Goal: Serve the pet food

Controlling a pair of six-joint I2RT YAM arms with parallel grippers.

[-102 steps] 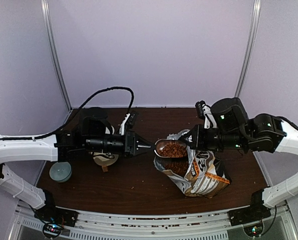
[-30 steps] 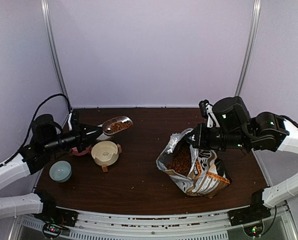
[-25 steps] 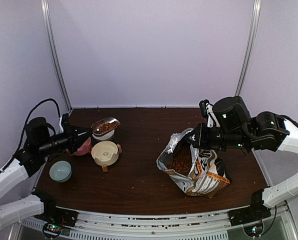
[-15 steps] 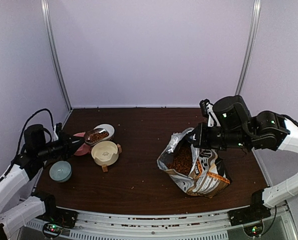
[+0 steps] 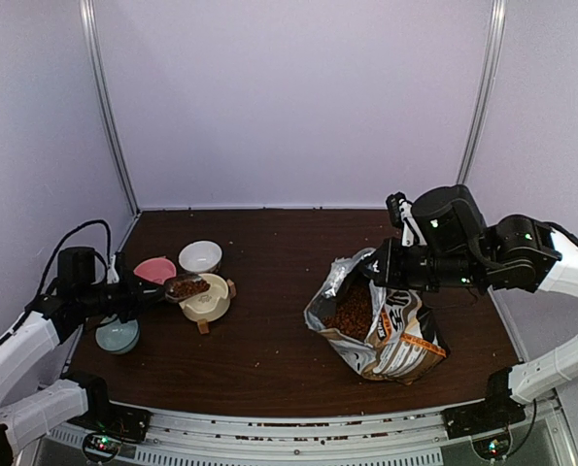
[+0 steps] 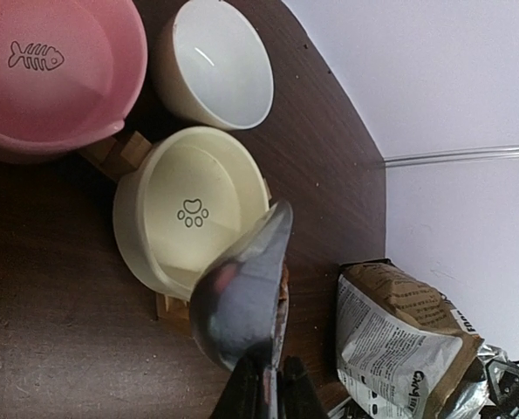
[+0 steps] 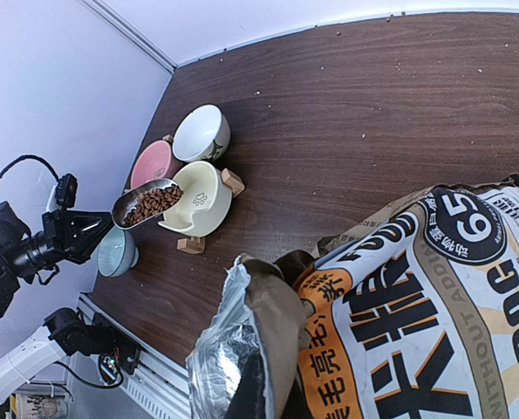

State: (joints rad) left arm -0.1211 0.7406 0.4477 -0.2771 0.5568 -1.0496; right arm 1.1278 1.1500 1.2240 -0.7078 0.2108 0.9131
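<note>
Reddish-brown pet food loose in scoop

The left arm stretches out low, well to the left of the dog food bag. Its forearm is about level, and the left gripper points toward the bag. Its fingers are pinched together on the handle of a metal scoop. The right arm bends in from the right and crosses just above the bag with its bulky wrist level. The right gripper is clamped on the bag's open rim, on the upper left side of the bag.
</note>
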